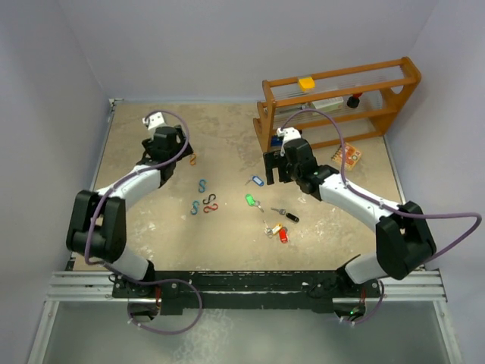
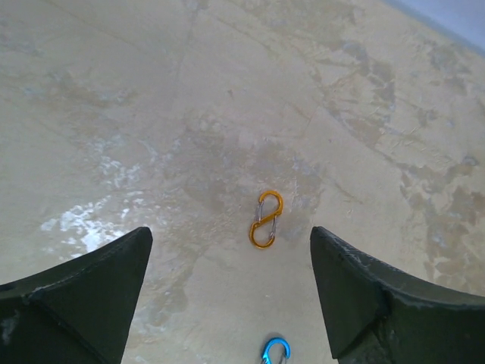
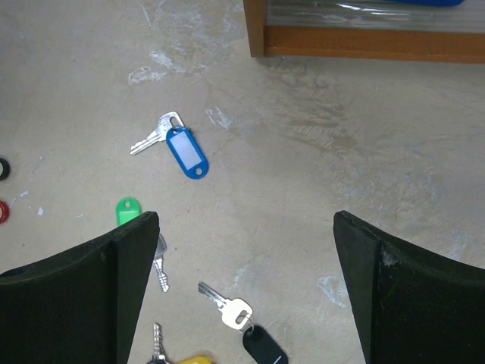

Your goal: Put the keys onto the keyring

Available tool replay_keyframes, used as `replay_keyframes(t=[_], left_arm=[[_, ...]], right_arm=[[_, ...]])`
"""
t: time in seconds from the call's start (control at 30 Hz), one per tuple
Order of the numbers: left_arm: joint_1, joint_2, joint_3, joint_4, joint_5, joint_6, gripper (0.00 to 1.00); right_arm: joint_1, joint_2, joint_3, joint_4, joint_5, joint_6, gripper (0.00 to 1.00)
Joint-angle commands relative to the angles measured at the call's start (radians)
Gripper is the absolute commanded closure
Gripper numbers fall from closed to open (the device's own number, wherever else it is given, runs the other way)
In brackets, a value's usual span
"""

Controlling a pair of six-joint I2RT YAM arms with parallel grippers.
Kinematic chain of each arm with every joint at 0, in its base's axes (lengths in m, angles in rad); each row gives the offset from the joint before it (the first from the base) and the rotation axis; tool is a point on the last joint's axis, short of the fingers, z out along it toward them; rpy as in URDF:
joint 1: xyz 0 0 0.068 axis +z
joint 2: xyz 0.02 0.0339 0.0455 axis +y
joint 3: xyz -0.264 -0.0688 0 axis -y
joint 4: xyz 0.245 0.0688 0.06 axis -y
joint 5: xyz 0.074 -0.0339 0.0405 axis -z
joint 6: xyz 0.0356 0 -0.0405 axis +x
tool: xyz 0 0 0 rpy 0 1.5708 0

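Several small silver keys lie mid-table. One has a blue tag, one a green tag, one a black tag. A yellow and a red one lie bunched together. My right gripper hangs open and empty above them; its left finger hides part of the green-tagged key. My left gripper is open and empty over the left of the table, above an orange S-clip. I cannot make out a separate keyring.
S-shaped clips lie left of centre: an orange one, two blue ones and a red and black pair. A wooden rack stands at the back right, just beyond my right gripper. An orange card lies by it.
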Motion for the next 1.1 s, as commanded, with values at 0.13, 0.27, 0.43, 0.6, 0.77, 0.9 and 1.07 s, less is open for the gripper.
replay_keyframes(t=[0.13, 0.27, 0.43, 0.6, 0.77, 0.9, 1.07], left_arm=[[-0.032, 0.214, 0.152, -0.005, -0.123, 0.037, 0.08], [-0.04, 0.278, 0.177, 0.019, -0.12, 0.035, 0.15], [-0.068, 0.347, 0.201, 0.037, -0.117, 0.048, 0.19], [-0.085, 0.394, 0.219, 0.051, -0.103, 0.067, 0.19], [-0.087, 0.419, 0.226, 0.056, -0.097, 0.08, 0.2], [-0.086, 0.438, 0.239, 0.049, -0.093, 0.087, 0.23], [-0.086, 0.446, 0.242, 0.04, -0.083, 0.092, 0.28]], right_arm=[[0.005, -0.056, -0.026, 0.058, 0.043, 0.007, 0.0], [0.005, -0.059, -0.016, 0.054, 0.028, 0.009, 0.0], [0.005, -0.063, -0.017, 0.057, 0.034, 0.015, 0.0], [0.005, -0.052, -0.02, 0.057, 0.037, 0.02, 0.0], [0.005, -0.043, -0.024, 0.058, 0.031, 0.027, 0.0], [0.005, -0.041, -0.027, 0.063, 0.022, 0.031, 0.0], [0.005, -0.046, -0.033, 0.058, 0.023, 0.032, 0.0]])
